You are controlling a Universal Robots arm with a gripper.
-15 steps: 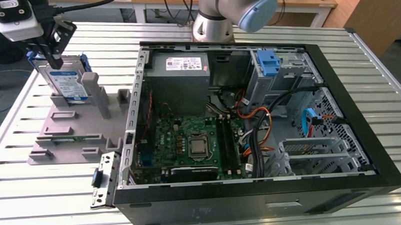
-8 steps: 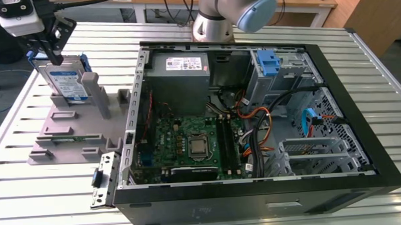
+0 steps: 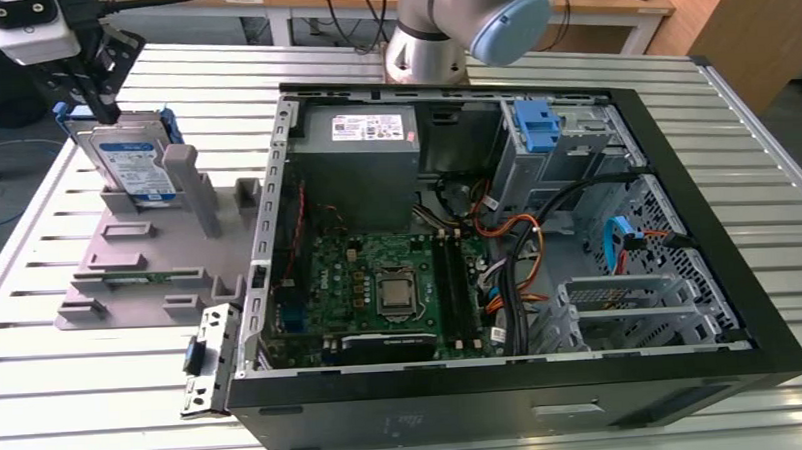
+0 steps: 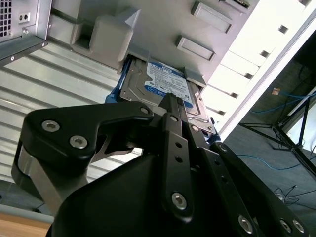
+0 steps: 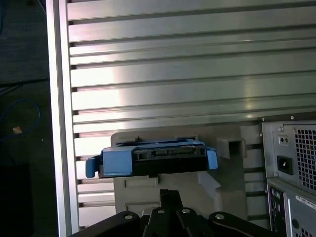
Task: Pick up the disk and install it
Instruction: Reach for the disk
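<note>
The disk stands on edge in a slot of a grey plastic holder at the exterior view's left, its white-and-blue label facing out and its blue side rails showing. My gripper hangs just above the disk's top edge, shut and holding nothing. In the second wrist view the gripper points down at the labelled face of the disk. The first wrist view looks down on the narrow top edge of the disk, with the gripper a little apart from it.
An open black computer case lies on the slatted metal table, to the exterior view's right of the holder. Inside it are a motherboard, a grey power supply, cables and a drive cage with a blue latch. The arm's base stands behind the case.
</note>
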